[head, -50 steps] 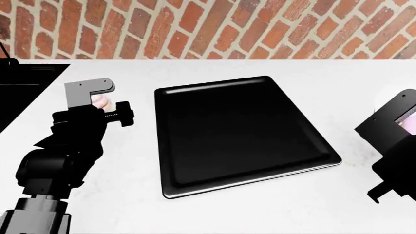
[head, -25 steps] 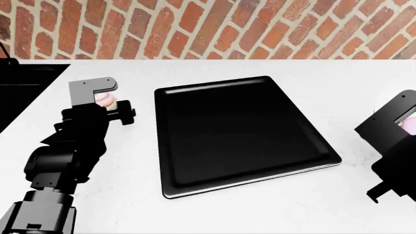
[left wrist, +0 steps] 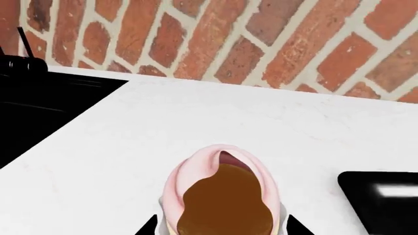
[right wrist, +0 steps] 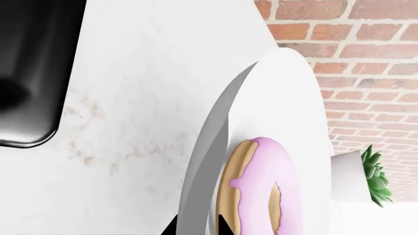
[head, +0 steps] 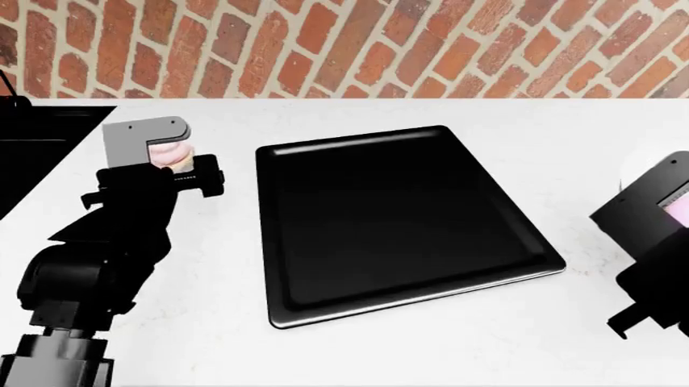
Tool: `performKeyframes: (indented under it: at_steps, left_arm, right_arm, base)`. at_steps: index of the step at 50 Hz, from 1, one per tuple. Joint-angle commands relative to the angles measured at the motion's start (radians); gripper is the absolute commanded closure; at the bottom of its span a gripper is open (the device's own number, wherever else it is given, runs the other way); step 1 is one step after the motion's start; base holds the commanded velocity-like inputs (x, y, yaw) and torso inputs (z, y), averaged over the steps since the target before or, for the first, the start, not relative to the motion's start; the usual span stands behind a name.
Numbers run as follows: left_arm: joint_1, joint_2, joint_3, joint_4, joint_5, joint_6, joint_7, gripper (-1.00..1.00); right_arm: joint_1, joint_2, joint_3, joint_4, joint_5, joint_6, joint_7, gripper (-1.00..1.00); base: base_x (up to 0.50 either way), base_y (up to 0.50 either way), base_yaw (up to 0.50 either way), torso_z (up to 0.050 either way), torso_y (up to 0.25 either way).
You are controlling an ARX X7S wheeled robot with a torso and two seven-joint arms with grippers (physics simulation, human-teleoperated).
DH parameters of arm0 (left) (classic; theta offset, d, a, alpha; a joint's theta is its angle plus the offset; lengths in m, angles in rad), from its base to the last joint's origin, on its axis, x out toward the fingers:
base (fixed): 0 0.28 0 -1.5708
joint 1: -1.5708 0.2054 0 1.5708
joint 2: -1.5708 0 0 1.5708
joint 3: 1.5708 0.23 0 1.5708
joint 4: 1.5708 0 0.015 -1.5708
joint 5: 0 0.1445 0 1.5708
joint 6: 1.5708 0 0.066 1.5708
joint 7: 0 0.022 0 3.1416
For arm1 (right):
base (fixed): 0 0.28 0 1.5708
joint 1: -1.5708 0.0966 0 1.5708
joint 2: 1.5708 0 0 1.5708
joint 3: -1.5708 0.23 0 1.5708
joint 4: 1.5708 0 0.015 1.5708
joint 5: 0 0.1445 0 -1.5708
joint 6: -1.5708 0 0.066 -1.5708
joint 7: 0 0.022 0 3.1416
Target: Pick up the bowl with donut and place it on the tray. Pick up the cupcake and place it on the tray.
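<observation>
The cupcake, pink frosting with a brown patch, sits between the fingertips of my left gripper, which is shut on it. In the head view the cupcake is held left of the black tray. The white bowl stands steeply tilted in the right wrist view, and my right gripper is shut on its rim. The pink-iced donut lies inside the bowl. The right gripper is at the head view's right edge, to the right of the tray.
A black sink basin lies at the counter's far left. The brick wall runs along the back. A potted green plant stands beyond the bowl. A corner of the tray shows beside the cupcake.
My left gripper has carried the cupcake a little upward in the head view, toward the wall. The right arm has barely shifted.
</observation>
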Motion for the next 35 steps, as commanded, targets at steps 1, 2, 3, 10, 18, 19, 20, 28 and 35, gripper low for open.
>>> performKeyframes:
  at_steps: [1, 2, 3, 10, 18, 19, 20, 28, 35]
  left_arm:
    - [0.055, -0.059, -0.038, 0.299, -0.092, -0.118, -0.066, 1.0]
    - [0.057, -0.063, -0.036, 0.325, -0.1, -0.131, -0.068, 1.0]
    - [0.058, -0.065, -0.034, 0.344, -0.105, -0.14, -0.071, 1.0]
    - [0.046, -0.065, 0.007, 0.463, -0.137, -0.2, -0.065, 1.0]
    - [0.009, -0.053, 0.057, 0.513, -0.165, -0.247, -0.032, 1.0]
    - [0.0, -0.052, 0.06, 0.519, -0.174, -0.257, -0.026, 1.0]
    - [-0.008, -0.051, 0.064, 0.523, -0.179, -0.265, -0.021, 1.0]
    - [-0.041, -0.036, 0.09, 0.517, -0.197, -0.277, 0.016, 1.0]
    - [-0.05, -0.023, 0.127, 0.511, -0.202, -0.27, 0.062, 1.0]
  right_arm:
    - [0.036, 0.023, 0.019, -0.032, -0.032, 0.012, 0.029, 1.0]
    - [0.039, 0.026, 0.02, -0.035, -0.029, 0.014, 0.031, 1.0]
    - [0.041, 0.027, 0.021, -0.038, -0.027, 0.016, 0.032, 1.0]
    - [0.055, 0.038, 0.027, -0.059, -0.02, 0.024, 0.025, 1.0]
    - [0.06, 0.049, 0.029, -0.066, -0.014, 0.026, 0.026, 1.0]
    - [0.061, 0.05, 0.029, -0.067, -0.014, 0.026, 0.027, 1.0]
    - [0.062, 0.051, 0.029, -0.067, -0.013, 0.026, 0.027, 1.0]
    - [0.062, 0.055, 0.03, -0.068, -0.016, 0.023, 0.024, 1.0]
    - [0.068, 0.05, 0.029, -0.059, -0.012, 0.032, 0.026, 1.0]
  base:
    - [0.0, 0.0, 0.0, 0.0, 0.0]
    - [0.0, 0.0, 0.0, 0.0, 0.01]
    - [0.0, 0.0, 0.0, 0.0, 0.0]
    - [0.0, 0.0, 0.0, 0.0, 0.001]
    - [0.0, 0.0, 0.0, 0.001, 0.0]
    - [0.0, 0.0, 0.0, 0.0, 0.01]
    - [0.0, 0.0, 0.0, 0.0, 0.0]
    - [0.0, 0.0, 0.0, 0.0, 0.001]
    - [0.0, 0.0, 0.0, 0.001, 0.0]
